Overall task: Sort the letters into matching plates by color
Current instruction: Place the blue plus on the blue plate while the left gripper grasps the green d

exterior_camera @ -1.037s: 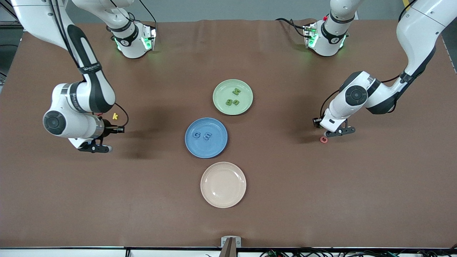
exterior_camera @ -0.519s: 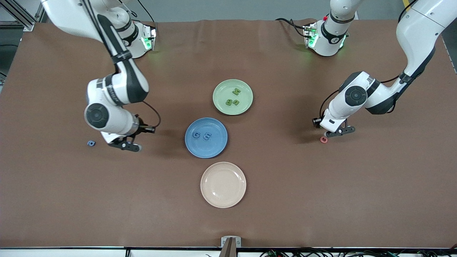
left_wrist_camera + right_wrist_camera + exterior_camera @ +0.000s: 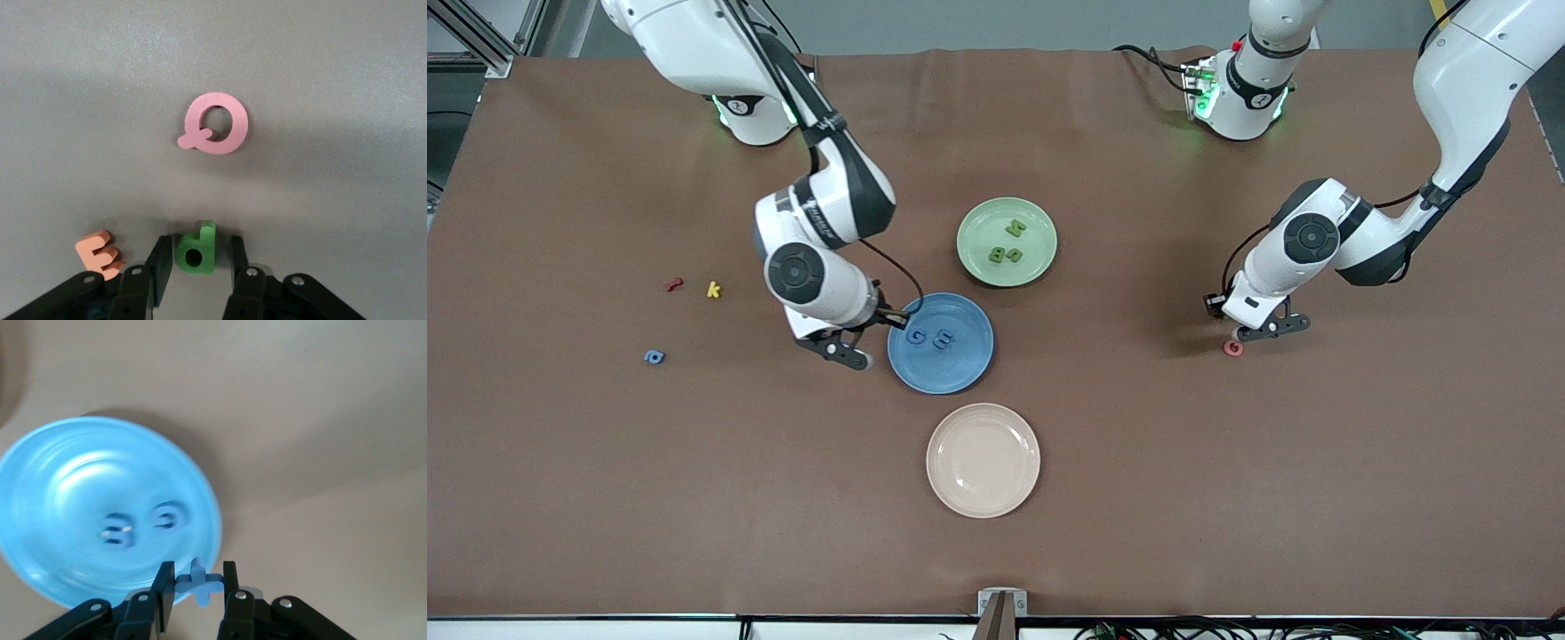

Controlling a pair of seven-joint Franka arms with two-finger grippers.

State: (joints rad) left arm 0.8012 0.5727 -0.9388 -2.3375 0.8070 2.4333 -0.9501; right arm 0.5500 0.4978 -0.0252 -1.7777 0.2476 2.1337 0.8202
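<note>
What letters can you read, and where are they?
"G", "E": in the blue plate.
"N", "B": in the green plate.
"k": yellow, on the table.
"Q": pink, on the table.
"x": blue, in the right gripper.
Red letter, loose blue letter: too small.

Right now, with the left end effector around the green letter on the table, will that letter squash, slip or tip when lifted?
The green letter looks chunky and matte, so it will probably stay rigid and light. It lies flat between the left end effector fingers, so tipping seems unlikely. The fingers flank only its lower part, so it may pivot slightly and nudge the orange letter beside it.
</note>
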